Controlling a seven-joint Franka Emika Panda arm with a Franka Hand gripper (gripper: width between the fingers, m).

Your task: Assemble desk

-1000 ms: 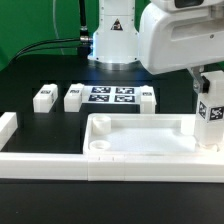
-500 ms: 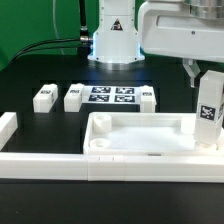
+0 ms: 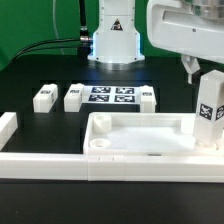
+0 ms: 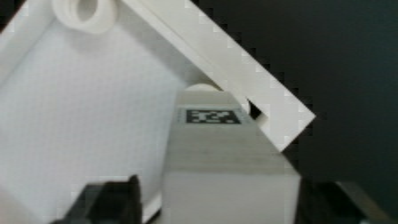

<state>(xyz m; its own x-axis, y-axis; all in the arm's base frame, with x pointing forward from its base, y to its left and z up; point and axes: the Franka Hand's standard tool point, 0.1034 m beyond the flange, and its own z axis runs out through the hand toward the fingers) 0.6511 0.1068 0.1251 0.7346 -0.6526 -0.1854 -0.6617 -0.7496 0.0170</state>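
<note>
One leg (image 3: 208, 110) stands upright on the desk top (image 3: 140, 130), at its corner on the exterior view's right.
Gripper (image 4: 221, 203) is spread, straddling that leg without touching it; three more legs (image 3: 43, 96) (image 3: 73, 96) (image 3: 148, 97) lie beside the marker board (image 3: 110, 96).

Leg (image 3: 208, 110) upright in corner of desk top (image 3: 150, 137), exterior view's right

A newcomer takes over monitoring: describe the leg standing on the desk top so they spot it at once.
Find the white tray-like desk top near the front of the black table. At its corner on the exterior view's right stands one white leg with a black-and-white tag. It alone stands upright in the tray; the loose legs sit beside the marker board.
</note>
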